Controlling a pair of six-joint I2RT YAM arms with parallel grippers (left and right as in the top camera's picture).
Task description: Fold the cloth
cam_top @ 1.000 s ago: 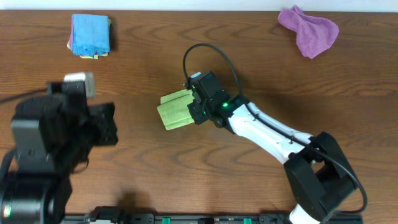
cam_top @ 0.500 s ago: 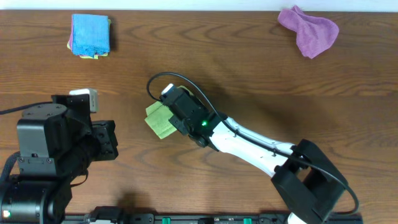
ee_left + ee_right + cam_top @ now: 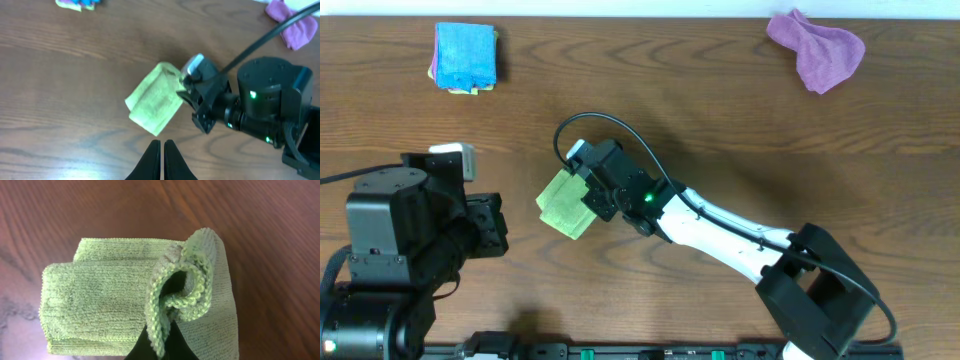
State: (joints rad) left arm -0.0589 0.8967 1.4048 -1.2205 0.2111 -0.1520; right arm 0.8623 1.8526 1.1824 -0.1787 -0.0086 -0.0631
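Folded green cloth (image 3: 560, 205), wooden surface (image 3: 720, 110) beneath it, right hand (image 3: 586, 193) clamped on the cloth's right edge, left hand (image 3: 161, 146) pinched closed, empty, left of the cloth, apart.

From my remote screen, the right arm (image 3: 730, 225) shows a glossy white forearm link between black joint housings, and a small green light (image 3: 646, 197) glows on its black wrist block. A thin black cable (image 3: 588, 117) loops off that wrist. The left arm (image 3: 390, 235) is boxy and matt black, topped by a pale grey block (image 3: 450, 155). The left gripper (image 3: 162, 145) has slim black fingers (image 3: 150, 165) tapering to points.
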